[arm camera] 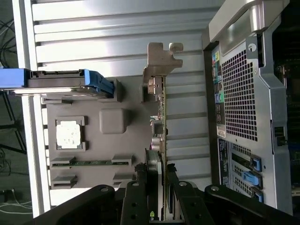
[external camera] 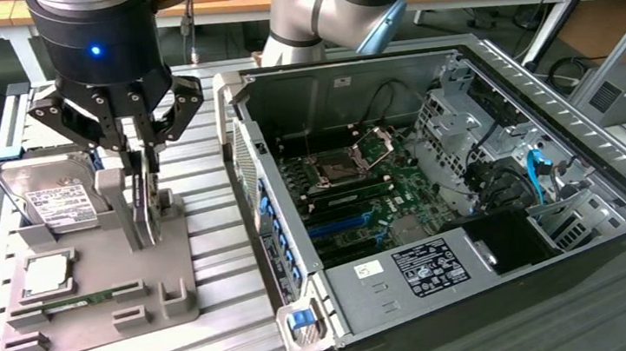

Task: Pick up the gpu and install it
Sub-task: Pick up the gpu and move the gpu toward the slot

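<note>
Currently pick step: gripper clamped on gpu, upright in gray fixture. Lift likely calls for a straight vertical pull.

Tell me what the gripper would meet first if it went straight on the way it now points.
The gpu, standing on edge in the grey holder directly beneath the gripper. Its top edge looks level with the gripper's tip, though depth is unclear.
</note>
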### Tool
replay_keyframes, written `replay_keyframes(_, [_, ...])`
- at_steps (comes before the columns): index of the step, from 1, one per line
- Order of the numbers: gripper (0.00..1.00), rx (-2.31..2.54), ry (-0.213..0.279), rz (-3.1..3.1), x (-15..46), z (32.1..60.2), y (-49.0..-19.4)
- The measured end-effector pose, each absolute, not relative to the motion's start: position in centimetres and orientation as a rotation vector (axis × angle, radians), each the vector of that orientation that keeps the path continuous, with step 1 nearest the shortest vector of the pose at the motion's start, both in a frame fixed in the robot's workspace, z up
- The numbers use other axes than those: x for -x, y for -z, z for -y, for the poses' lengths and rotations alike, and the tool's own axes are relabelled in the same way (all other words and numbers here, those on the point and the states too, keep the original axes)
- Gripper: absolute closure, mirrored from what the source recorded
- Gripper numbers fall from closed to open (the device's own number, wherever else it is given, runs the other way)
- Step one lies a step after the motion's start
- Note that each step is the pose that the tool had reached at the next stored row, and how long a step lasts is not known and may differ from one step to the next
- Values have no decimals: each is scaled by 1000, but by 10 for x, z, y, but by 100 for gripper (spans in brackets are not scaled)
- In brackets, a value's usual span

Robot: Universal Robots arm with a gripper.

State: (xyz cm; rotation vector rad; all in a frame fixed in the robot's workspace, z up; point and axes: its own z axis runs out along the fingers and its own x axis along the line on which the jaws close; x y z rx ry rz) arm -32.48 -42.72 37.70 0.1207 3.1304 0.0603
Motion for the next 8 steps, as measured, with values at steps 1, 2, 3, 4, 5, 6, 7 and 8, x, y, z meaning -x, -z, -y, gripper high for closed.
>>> replay_keyframes(1, [73, -121, -60, -3130, 325, 427, -378])
replay_keyframes(2, [73, -121, -60, -3130, 325, 427, -380])
replay_keyframes(3, [73, -121, -60, -3130, 325, 427, -382])
replay_keyframes(4, [73, -121, -60, -3130, 325, 427, -383])
replay_keyframes(5, [73, -121, -60, -3130, 325, 427, -384])
replay_keyframes(6, [73, -121, -60, -3130, 325, 427, -385])
replay_keyframes(7, [73, -121, -60, -3130, 325, 427, -387])
replay_keyframes(8, [73, -121, -60, -3130, 325, 427, -389])
